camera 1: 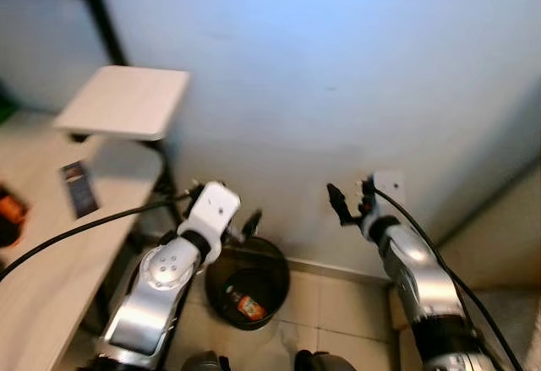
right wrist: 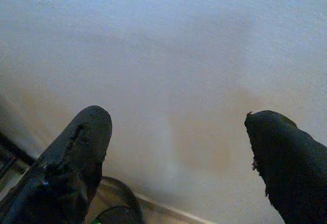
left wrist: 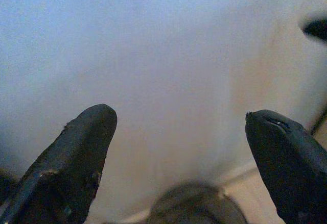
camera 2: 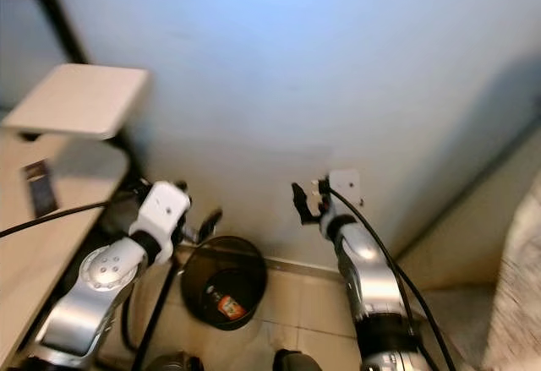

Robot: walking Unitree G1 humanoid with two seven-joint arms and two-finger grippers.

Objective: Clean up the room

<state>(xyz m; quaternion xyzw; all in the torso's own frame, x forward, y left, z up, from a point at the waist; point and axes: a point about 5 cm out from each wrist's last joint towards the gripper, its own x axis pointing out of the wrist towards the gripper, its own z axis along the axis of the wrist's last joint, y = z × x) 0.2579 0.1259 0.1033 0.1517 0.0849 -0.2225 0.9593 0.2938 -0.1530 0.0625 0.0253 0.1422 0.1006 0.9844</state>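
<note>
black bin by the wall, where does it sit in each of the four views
Left eye view: the black bin sits low, just left of centre, on the tiled floor.
Right eye view: low and left of centre, by the left pincer.
Left wrist view: its rim shows blurred between the open fingers.
Right wrist view: a dark curved edge, probably its rim.
Shared landmark: the pale wall behind it.

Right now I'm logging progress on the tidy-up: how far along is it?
Done: an orange-labelled piece of litter lies in the black bin by the wall. In hand: nothing; the left gripper and right gripper are both open and empty, only the left one above the bin. Left: a dark card and an orange object sit on the desk.
</note>
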